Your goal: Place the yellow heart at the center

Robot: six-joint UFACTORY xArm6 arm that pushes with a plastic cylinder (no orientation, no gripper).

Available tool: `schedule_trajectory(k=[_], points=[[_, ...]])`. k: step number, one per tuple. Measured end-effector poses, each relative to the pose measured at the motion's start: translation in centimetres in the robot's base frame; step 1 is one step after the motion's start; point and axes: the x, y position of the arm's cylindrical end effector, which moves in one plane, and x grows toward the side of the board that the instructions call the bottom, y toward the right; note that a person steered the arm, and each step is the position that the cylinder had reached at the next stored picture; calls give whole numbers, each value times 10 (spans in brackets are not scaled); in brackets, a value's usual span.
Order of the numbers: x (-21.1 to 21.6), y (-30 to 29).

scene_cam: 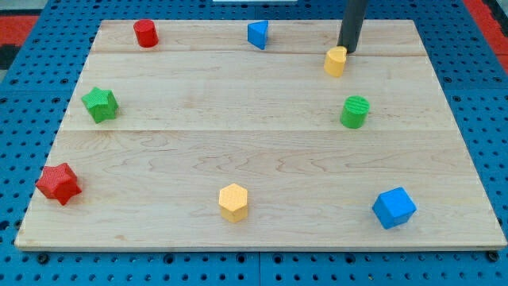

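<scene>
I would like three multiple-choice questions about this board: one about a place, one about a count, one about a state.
1. Where is the yellow heart?
A. near the view's top, right of middle
B. at the board's centre
C. at the view's bottom left

2. How many blocks lie on the board?
A. six
B. eight
C. ten

3. How does my tip stand to the yellow heart?
A. far away, beside the red star
B. right at the heart's upper right side
C. out of the picture

Answers: 1 A, the heart sits near the top edge, above the green cylinder. 2 B, eight blocks can be counted. 3 B, the rod ends right against the heart.
</scene>
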Motion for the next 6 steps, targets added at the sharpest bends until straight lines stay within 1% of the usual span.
schedule_trajectory(k=[1, 2, 3, 4, 5, 6], points=[[41, -7], [58, -18], [64, -44], [66, -99], [63, -124], [29, -75]])
